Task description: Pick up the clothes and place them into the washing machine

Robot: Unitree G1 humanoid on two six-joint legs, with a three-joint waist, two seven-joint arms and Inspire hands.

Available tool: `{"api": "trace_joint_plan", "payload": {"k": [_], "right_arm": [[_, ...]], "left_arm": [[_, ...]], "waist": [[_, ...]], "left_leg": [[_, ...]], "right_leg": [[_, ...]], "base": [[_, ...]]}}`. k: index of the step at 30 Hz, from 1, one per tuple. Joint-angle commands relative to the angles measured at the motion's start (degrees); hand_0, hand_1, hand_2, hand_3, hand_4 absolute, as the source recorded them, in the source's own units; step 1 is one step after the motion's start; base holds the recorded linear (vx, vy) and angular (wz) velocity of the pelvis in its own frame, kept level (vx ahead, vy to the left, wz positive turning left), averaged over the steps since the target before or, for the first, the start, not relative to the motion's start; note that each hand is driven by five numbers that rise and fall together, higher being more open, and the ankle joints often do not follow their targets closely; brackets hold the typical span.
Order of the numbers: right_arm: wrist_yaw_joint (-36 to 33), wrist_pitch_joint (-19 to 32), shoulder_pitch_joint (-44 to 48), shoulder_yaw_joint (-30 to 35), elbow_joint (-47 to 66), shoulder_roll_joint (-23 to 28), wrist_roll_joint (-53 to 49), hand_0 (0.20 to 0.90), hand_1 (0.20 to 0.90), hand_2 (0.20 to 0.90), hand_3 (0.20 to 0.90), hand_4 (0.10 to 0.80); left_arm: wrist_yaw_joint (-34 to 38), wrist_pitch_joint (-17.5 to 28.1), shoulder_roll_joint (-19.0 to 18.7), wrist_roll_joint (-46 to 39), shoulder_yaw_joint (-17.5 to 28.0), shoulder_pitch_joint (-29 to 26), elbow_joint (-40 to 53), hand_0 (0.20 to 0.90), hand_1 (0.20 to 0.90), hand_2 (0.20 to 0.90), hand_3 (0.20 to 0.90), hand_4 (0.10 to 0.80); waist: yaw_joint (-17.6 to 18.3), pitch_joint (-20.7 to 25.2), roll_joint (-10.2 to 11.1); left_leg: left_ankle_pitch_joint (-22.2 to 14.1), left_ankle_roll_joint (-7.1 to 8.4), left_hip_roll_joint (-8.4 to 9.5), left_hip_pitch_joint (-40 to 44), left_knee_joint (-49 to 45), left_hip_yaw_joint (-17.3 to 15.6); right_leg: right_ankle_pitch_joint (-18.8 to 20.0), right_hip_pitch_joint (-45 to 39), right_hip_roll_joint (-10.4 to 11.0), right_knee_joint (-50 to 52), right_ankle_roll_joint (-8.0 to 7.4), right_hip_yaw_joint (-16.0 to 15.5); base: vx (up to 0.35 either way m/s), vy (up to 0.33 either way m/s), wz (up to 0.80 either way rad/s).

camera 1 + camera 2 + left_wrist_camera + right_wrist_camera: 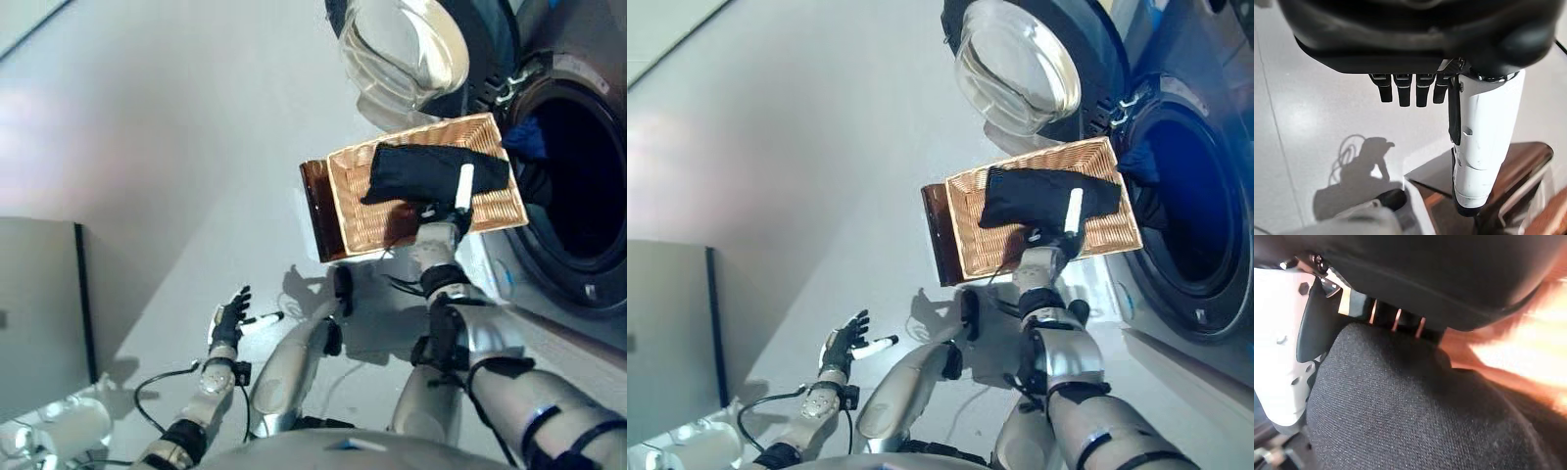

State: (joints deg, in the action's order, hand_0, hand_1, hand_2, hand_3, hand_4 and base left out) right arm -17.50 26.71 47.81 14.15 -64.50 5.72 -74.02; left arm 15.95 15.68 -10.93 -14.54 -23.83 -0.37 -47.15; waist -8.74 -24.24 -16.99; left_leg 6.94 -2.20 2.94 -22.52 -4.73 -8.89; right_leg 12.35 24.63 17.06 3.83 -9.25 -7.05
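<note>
A black garment (436, 171) is held up over a wicker basket (351, 201) in front of the washing machine's open drum (578, 176). My right hand (438, 217) grips the garment and holds it above the basket, its white-covered thumb (463, 186) stretched over the cloth. In the right wrist view the black garment (1415, 401) fills the space under the hand, beside the thumb (1281, 342). A blue cloth (526, 137) hangs at the drum's rim. My left hand (229, 318) hovers open low over the floor, far from the basket, holding nothing.
The machine's round glass door (402, 49) stands open above the basket. The basket rests on a dark brown stand (315, 211), also in the left wrist view (1520, 161). A grey cabinet (39, 304) stands at the left.
</note>
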Motion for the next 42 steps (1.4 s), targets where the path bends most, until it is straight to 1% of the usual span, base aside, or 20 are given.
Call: {"api": "trace_joint_plan", "payload": {"k": [1, 4, 9, 10, 12, 15, 16, 18, 19, 20, 21, 23, 26, 30, 32, 34, 35, 36, 38, 42], "right_arm": [[2.7, 4.2, 2.2, 0.0, 4.2, -0.1, -0.1, 0.200, 0.200, 0.200, 0.200, 0.300], [3.0, 5.3, 1.7, -0.1, 4.9, -0.9, -0.9, 0.200, 0.200, 0.200, 0.200, 0.300], [1.9, 6.2, 2.7, 1.3, 5.5, 0.8, -0.5, 0.200, 0.200, 0.200, 0.200, 0.300], [1.3, 6.3, 3.1, 1.9, 5.2, 1.9, 0.0, 0.200, 0.200, 0.200, 0.200, 0.300], [0.0, 6.6, 5.5, 3.1, 5.4, 5.8, 1.2, 0.200, 0.200, 0.200, 0.200, 0.300], [-3.3, 7.9, 13.0, 3.8, 7.3, 17.1, 4.5, 0.200, 0.200, 0.200, 0.200, 0.300], [-4.7, 8.7, 17.0, 2.4, 8.4, 22.2, 5.8, 0.200, 0.200, 0.200, 0.200, 0.300], [-5.8, 9.9, 22.2, -0.8, 11.4, 27.9, 7.2, 0.200, 0.200, 0.200, 0.200, 0.300], [-7.1, 10.8, 24.6, -2.7, 12.6, 29.7, 8.4, 0.458, 0.458, 0.458, 0.458, 0.484], [-8.7, 11.1, 26.8, -4.7, 12.8, 31.7, 9.9, 0.900, 0.900, 0.900, 0.900, 0.800], [-10.0, 10.5, 28.7, -6.4, 12.6, 32.9, 11.4, 0.900, 0.900, 0.900, 0.900, 0.800], [-11.0, 10.3, 28.3, -7.5, 13.7, 32.3, 13.0, 0.900, 0.900, 0.900, 0.900, 0.800], [-9.8, 9.0, 25.2, -7.3, 14.8, 29.0, 13.6, 0.900, 0.900, 0.900, 0.900, 0.800], [-7.7, 5.9, 20.8, -5.0, 7.7, 24.2, 12.9, 0.900, 0.900, 0.900, 0.900, 0.800], [-5.6, 4.4, 18.3, -4.2, 4.3, 21.6, 12.1, 0.900, 0.900, 0.900, 0.900, 0.800], [-4.8, 3.8, 17.6, -4.1, 3.4, 21.0, 11.6, 0.900, 0.900, 0.900, 0.900, 0.800], [-4.3, 2.5, 15.0, -3.9, 1.3, 18.3, 12.2, 0.900, 0.900, 0.900, 0.900, 0.800], [-3.4, 2.2, 14.4, -3.8, 1.2, 17.2, 11.6, 0.900, 0.900, 0.900, 0.900, 0.800], [-2.9, 2.1, 12.6, -3.3, 1.4, 14.7, 11.2, 0.900, 0.900, 0.900, 0.900, 0.800], [-3.0, 2.4, 11.5, -3.1, 2.0, 13.3, 11.0, 0.900, 0.900, 0.900, 0.900, 0.800]], "left_arm": [[1.2, 2.4, -1.5, -1.5, -1.2, 2.3, -0.4, 0.900, 0.900, 0.900, 0.900, 0.800], [1.1, 2.3, -0.7, -1.6, -1.6, 2.8, -1.7, 0.900, 0.900, 0.900, 0.900, 0.800], [0.9, 2.6, -0.3, -2.0, -1.5, 3.2, -2.1, 0.900, 0.900, 0.900, 0.900, 0.800], [0.8, 2.6, -0.3, -2.1, -1.3, 3.2, -2.4, 0.900, 0.900, 0.900, 0.900, 0.800], [0.6, 2.9, -0.4, -2.0, -1.5, 3.6, -2.4, 0.900, 0.900, 0.900, 0.900, 0.800], [-0.1, 3.9, -1.8, -2.5, -1.7, 4.4, -0.1, 0.900, 0.900, 0.900, 0.900, 0.800], [-0.4, 4.1, -2.5, -3.4, -1.6, 4.5, 1.0, 0.900, 0.900, 0.900, 0.900, 0.800], [-0.2, 4.8, -3.8, -3.7, -1.4, 5.1, 2.1, 0.900, 0.900, 0.900, 0.900, 0.800], [0.1, 5.0, -4.2, -4.1, -1.1, 5.1, 2.9, 0.900, 0.900, 0.900, 0.900, 0.800], [0.4, 5.0, -4.6, -4.5, -0.9, 5.1, 3.3, 0.900, 0.900, 0.900, 0.900, 0.800], [0.7, 5.2, -4.4, -4.7, -0.8, 4.9, 3.5, 0.900, 0.900, 0.900, 0.900, 0.800], [1.1, 5.5, -4.2, -5.0, -0.1, 4.3, 3.6, 0.900, 0.900, 0.900, 0.900, 0.800], [1.5, 6.3, -3.8, -5.5, 0.7, 4.5, 5.4, 0.900, 0.900, 0.900, 0.900, 0.800], [1.3, 6.1, -2.1, -6.0, 1.1, 4.2, 4.5, 0.900, 0.900, 0.900, 0.900, 0.800], [0.9, 5.9, -1.3, -5.9, 1.0, 4.0, 3.4, 0.900, 0.900, 0.900, 0.900, 0.800], [0.8, 5.8, -1.2, -5.8, 0.9, 3.8, 2.9, 0.900, 0.900, 0.900, 0.900, 0.800], [0.3, 5.2, -0.4, -5.6, 0.4, 3.8, 2.2, 0.900, 0.900, 0.900, 0.900, 0.800], [0.5, 5.1, -0.3, -5.3, 0.3, 4.0, 1.2, 0.900, 0.900, 0.900, 0.900, 0.800], [0.1, 4.6, 0.4, -5.0, 0.2, 4.2, -0.4, 0.900, 0.900, 0.900, 0.900, 0.800], [0.2, 4.3, 0.4, -4.7, 0.4, 4.5, -1.7, 0.900, 0.900, 0.900, 0.900, 0.800]], "waist": [[-1.4, 0.6, -3.7], [-1.3, 0.9, -4.8], [-1.1, 1.3, -5.6], [-0.9, 1.4, -5.8], [-0.8, 1.6, -6.2], [-1.4, 2.4, -8.2], [-2.2, 3.0, -9.2], [-2.8, 3.7, -10.0], [-3.1, 4.2, -10.2], [-3.1, 4.5, -10.3], [-3.1, 4.8, -10.4], [-3.0, 5.4, -10.8], [-2.6, 6.2, -11.5], [-2.2, 6.8, -11.7], [-1.8, 6.8, -11.6], [-1.6, 6.7, -11.5], [-1.0, 6.4, -11.1], [-0.7, 6.2, -10.9], [-0.3, 5.8, -10.2], [0.1, 5.5, -9.4]], "left_leg": [[-3.3, 5.22, -0.28, -5.1, -4.4, 2.6], [-3.3, 5.30, -0.18, -4.9, -4.0, 2.4], [-3.5, 5.57, -0.18, -4.6, -3.9, 2.4], [-3.6, 5.64, -0.16, -4.7, -3.9, 2.4], [-3.7, 5.73, -0.01, -4.8, -3.8, 2.3], [-3.3, 5.94, 0.47, -5.4, -3.3, 2.1], [-3.2, 5.95, 0.63, -5.7, -2.9, 1.8], [-3.0, 6.07, 0.78, -6.1, -2.6, 1.1], [-3.0, 6.05, 0.75, -6.3, -2.2, 0.7], [-2.8, 6.09, 0.79, -6.4, -1.8, 0.2], [-2.6, 6.07, 0.82, -6.6, -1.3, -0.4], [-2.6, 6.11, 0.91, -6.6, -0.8, -0.9], [-2.8, 5.77, 1.21, -6.2, -0.5, -1.5], [-3.3, 5.55, 1.43, -5.4, -0.6, -1.7], [-3.5, 5.49, 1.50, -5.0, -0.8, -1.5], [-3.5, 5.51, 1.51, -5.0, -0.9, -1.4], [-3.5, 5.56, 1.53, -4.9, -1.1, -1.4], [-3.1, 5.49, 1.42, -5.0, -1.1, -1.3], [-3.0, 5.60, 1.43, -5.1, -1.3, -1.3], [-3.5, 5.68, 1.34, -4.8, -1.6, -1.1]], "right_leg": [[-10.5, 2.0, 0.7, 7.8, 0.26, 1.0], [-11.0, 2.7, 0.8, 8.9, 0.32, 1.6], [-11.7, 2.9, 0.7, 9.6, 0.26, 2.0], [-11.9, 3.0, 0.7, 9.7, 0.24, 2.2], [-12.0, 3.4, 0.6, 9.5, 0.23, 2.5], [-11.8, 5.2, 1.2, 9.4, -0.03, 3.2], [-11.7, 6.3, 1.5, 9.5, -0.27, 3.5], [-11.2, 7.9, 1.8, 9.7, -0.61, 4.3], [-11.2, 8.7, 1.8, 9.8, -0.78, 4.9], [-11.0, 9.5, 1.7, 9.8, -0.87, 5.7], [-10.8, 10.4, 1.6, 9.9, -0.98, 6.4], [-10.6, 10.8, 1.8, 9.7, -1.07, 6.9], [-10.4, 11.1, 1.9, 9.8, -1.09, 7.5], [-10.2, 9.9, 2.0, 8.9, -0.96, 7.6], [-10.1, 8.9, 2.0, 8.5, -0.88, 7.3], [-9.9, 8.5, 1.9, 8.2, -0.78, 7.3], [-9.8, 7.7, 1.8, 7.6, -0.63, 7.1], [-9.1, 7.4, 1.6, 7.0, -0.47, 7.0], [-8.8, 6.8, 1.3, 6.5, -0.28, 6.8], [-9.3, 5.9, 1.3, 6.5, -0.13, 6.6]], "base": [[0.000, 0.000, 0.00], [0.060, 0.001, -0.01], [0.054, -0.022, -0.04], [0.036, -0.008, 0.00], [0.037, -0.020, -0.03], [0.012, 0.032, 0.03], [0.025, 0.081, 0.00], [0.029, 0.095, -0.11], [0.040, 0.100, -0.17], [0.056, 0.086, -0.31], [0.055, 0.061, -0.42], [0.059, 0.043, -0.38], [0.057, 0.059, -0.22], [0.025, 0.010, -0.12], [0.000, 0.000, 0.00], [-0.029, -0.009, 0.05], [-0.066, -0.010, 0.02], [-0.079, -0.006, 0.01], [-0.051, 0.007, 0.08], [-0.018, 0.000, 0.02]]}}
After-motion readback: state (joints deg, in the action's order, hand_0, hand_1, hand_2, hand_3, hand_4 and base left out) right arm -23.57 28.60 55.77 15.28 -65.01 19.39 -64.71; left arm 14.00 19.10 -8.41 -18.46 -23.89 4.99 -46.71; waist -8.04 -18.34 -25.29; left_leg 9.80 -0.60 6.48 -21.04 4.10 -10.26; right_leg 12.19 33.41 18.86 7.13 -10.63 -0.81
